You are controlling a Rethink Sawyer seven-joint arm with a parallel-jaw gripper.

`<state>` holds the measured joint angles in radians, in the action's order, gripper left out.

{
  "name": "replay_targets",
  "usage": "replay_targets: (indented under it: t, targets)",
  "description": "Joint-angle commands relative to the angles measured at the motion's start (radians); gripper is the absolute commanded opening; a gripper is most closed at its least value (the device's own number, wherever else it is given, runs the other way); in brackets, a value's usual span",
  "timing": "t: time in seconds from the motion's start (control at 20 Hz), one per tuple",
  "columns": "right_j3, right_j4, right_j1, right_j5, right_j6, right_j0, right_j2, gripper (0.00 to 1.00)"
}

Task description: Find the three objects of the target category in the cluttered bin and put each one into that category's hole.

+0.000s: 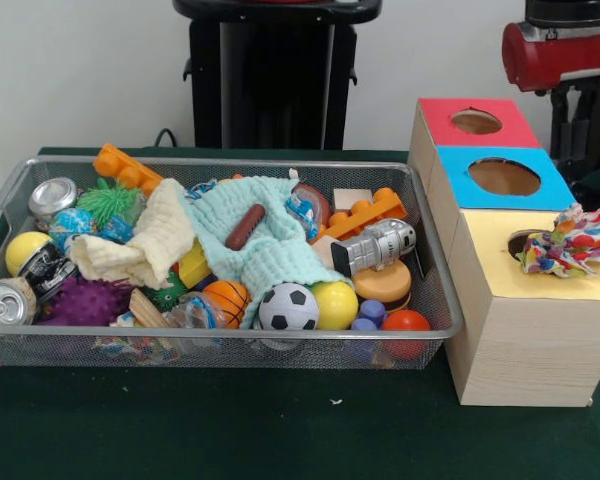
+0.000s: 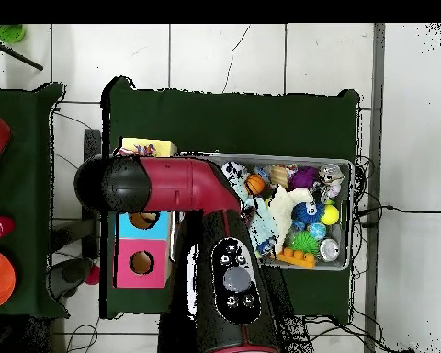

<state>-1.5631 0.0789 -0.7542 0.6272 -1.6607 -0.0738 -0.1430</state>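
The wire mesh bin (image 1: 435, 260) stands on the green table, full of toys; it also shows in the overhead view (image 2: 352, 184). One multicolour fabric piece (image 1: 572, 240) lies scrunched on the yellow-topped box (image 1: 540, 300), partly over its round hole (image 1: 519, 243) and apart from the arm. In the overhead view the fabric (image 2: 144, 147) lies on that box's top. No other patterned fabric shows clearly in the bin. The red arm (image 1: 555, 52) is at the top right, and its dark lower end (image 1: 578, 130) hangs behind the boxes. The gripper's state is hidden.
The blue-topped box (image 1: 500, 178) and the red-topped box (image 1: 477, 122) stand behind the yellow one. In the bin lie a pale-yellow cloth (image 1: 140, 245), a mint-green cloth (image 1: 270, 240), a football (image 1: 288, 307), cans, balls and orange bricks (image 1: 365, 213). The black pedestal (image 1: 277, 70) stands behind.
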Motion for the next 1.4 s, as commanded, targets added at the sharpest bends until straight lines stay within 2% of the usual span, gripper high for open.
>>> replay_targets:
  t: [0.05, 0.6, 1.4]
  targets:
    - [-0.018, 0.036, 0.027, -0.059, -0.221, -0.002, 0.007, 0.00]
    - [-0.016, 0.058, 0.056, -0.130, -0.253, 0.025, 0.021, 0.00]
    - [-0.021, 0.040, 0.087, -0.187, -0.201, 0.034, 0.045, 0.00]
